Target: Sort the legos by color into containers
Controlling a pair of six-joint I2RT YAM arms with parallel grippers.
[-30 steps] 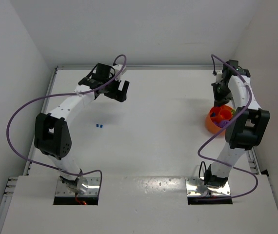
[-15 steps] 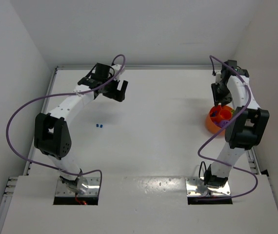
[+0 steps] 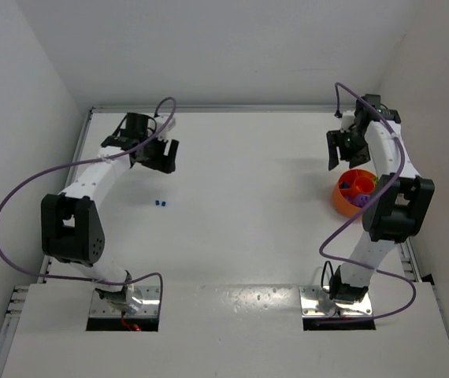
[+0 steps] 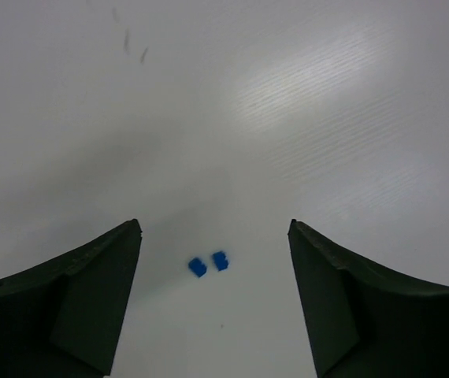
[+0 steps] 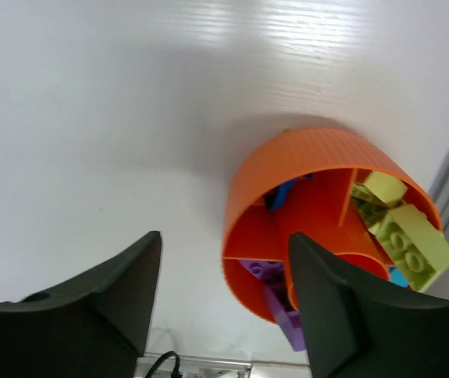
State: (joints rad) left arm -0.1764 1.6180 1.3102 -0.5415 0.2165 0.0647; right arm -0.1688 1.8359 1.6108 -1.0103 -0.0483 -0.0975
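Note:
Two tiny blue legos (image 3: 160, 203) (image 4: 209, 264) lie side by side on the white table. My left gripper (image 3: 160, 155) (image 4: 215, 236) hangs above and behind them, open and empty, the bricks showing between its fingers. The round orange container (image 3: 353, 193) (image 5: 287, 177) stands at the right, holding lime green (image 5: 402, 228), purple (image 5: 276, 291) and blue (image 5: 283, 193) legos in its compartments. My right gripper (image 3: 339, 148) (image 5: 224, 244) hovers over its left rim, open, nothing in it.
A metal rail (image 3: 410, 256) runs along the table's right edge just beyond the tub. White walls close in at the left, back and right. The arm bases (image 3: 122, 303) sit at the near edge.
The left arm swung left toward the blue bricks. The right gripper opened and shifted left off the tub's middle.

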